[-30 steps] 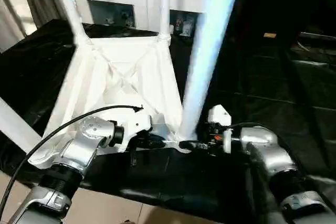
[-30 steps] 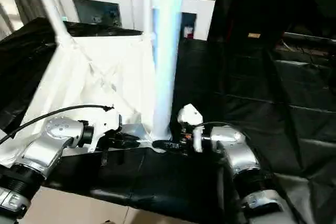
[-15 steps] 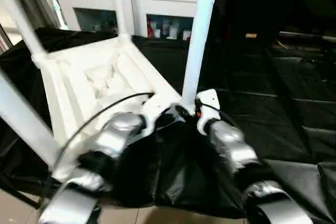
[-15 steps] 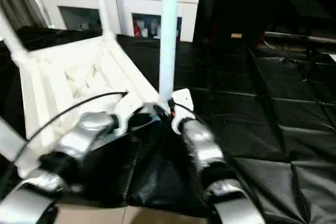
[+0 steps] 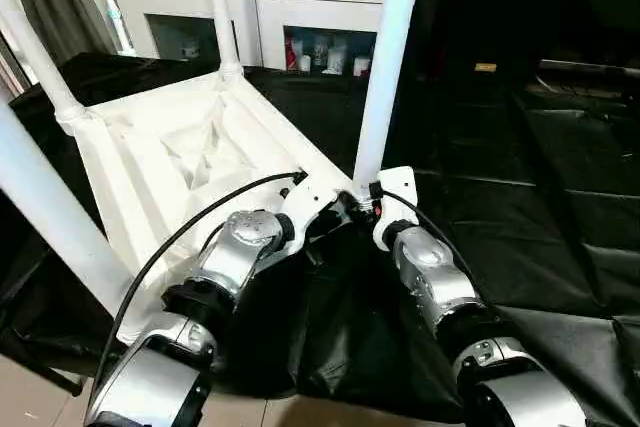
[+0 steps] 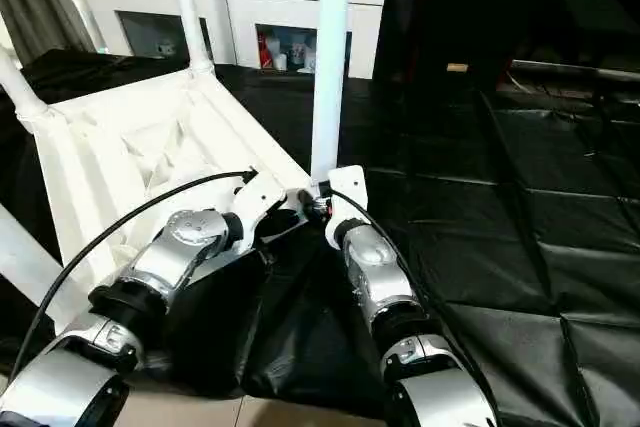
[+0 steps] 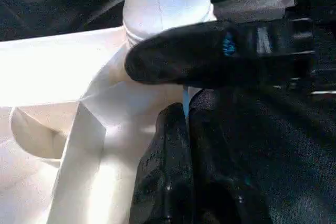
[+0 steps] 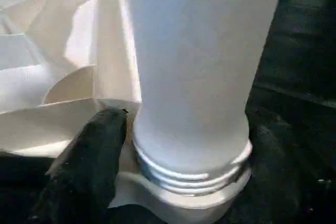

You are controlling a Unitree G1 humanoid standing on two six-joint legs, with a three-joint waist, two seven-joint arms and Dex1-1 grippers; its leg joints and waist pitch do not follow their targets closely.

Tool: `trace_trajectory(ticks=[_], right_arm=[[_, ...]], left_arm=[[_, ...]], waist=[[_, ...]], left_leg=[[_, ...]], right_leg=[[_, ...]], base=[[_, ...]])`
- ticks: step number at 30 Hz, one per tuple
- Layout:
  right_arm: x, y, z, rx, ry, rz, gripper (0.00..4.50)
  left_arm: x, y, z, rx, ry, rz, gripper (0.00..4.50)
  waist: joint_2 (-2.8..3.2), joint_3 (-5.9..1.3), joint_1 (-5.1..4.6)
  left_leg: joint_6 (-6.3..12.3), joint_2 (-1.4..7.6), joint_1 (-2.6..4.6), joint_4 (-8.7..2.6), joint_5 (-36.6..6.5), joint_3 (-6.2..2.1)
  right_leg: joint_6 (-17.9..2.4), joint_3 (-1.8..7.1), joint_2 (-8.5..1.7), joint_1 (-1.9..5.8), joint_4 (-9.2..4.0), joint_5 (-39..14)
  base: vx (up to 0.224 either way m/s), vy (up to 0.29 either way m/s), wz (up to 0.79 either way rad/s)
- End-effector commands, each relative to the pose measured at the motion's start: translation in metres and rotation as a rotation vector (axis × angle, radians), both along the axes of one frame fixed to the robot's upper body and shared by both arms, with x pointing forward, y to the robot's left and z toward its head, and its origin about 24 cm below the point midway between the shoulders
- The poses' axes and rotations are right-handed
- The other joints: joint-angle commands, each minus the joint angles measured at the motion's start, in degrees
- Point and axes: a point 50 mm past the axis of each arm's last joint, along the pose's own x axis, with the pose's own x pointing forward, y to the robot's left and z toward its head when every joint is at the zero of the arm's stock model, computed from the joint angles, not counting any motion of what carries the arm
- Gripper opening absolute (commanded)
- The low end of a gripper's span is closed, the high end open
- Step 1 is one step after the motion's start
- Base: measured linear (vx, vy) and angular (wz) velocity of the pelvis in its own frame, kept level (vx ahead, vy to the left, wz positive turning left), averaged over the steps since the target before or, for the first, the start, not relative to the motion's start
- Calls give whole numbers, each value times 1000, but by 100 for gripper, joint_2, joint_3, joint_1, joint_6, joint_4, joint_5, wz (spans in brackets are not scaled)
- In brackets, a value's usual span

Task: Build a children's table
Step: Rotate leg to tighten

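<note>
Seating the near leg [image 5: 388, 57] squarely matters: right gripper [image 5: 352, 203] straddles its ribbed base unclenched, left gripper [image 7: 184, 145] clenched on the rim beside the corner socket [image 8: 173, 203] of the upturned table top [image 5: 180, 157]; all 4 legs stand up.

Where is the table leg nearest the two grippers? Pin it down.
In the left eye view the leg stands upright in the near right corner socket of the upside-down table top, just beyond where the left gripper and right gripper meet.
</note>
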Motion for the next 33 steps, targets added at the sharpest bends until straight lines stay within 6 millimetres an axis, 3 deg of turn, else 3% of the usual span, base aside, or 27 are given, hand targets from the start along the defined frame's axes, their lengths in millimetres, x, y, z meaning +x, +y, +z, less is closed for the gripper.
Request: trace_trajectory(ticks=[1, 5, 11, 18, 22, 27, 33], right_arm=[[-6, -3, -5, -19, -2, 90, 361], [-8, -15, 1, -2, -31, 221, 361], [-24, -33, 9, 5, -29, 565, 361], [-34, -42, 11, 22, 17, 733, 361], [-42, -44, 9, 21, 58, 835, 361], [-45, -43, 7, 35, 92, 868, 335], [-45, -43, 7, 45, 101, 872, 283]], left_arm=[[-13, 16, -24, 57, 84, -2, 0], [-17, 21, -21, 62, 71, -61, 0], [-39, 24, -12, -16, 80, -334, 0], [-53, 28, -4, -43, 107, -478, 0], [-55, 29, -1, -50, 115, -519, 0], [-53, 31, -1, -38, 118, -517, 0], [-53, 32, 0, -35, 121, -518, 0]], waist=[[-38, -234, 34], [-54, -252, 48], [-46, -286, 85], [-21, -311, 229], [-38, -310, 273], [-47, -292, 288], [-39, -318, 295]], left_leg=[[156, 235, -23, -417, -1532, -102], [319, 236, -48, -393, -1231, -84], [538, 267, -67, -348, -875, -69], [664, 303, -25, -305, -580, -27], [664, 297, -39, -300, -603, -33], [478, 288, -35, -322, -784, -38], [524, 274, -41, -297, -563, -38]], right_leg=[[-898, 278, -509, 172, -563, -1881], [-1000, 273, -505, 211, -530, -1522], [-1283, 238, -486, 256, -427, -633], [-1543, 223, -446, 223, -299, 288], [-1466, 216, -460, 238, -303, 171], [-1323, 225, -476, 238, -359, -398], [-1362, 215, -458, 250, -313, 11]], base=[[0, 0, 0], [0, 0, 0], [0, 0, 0], [0, 0, 0], [0, 0, 0], [0, 0, 0], [0, 0, 0]])
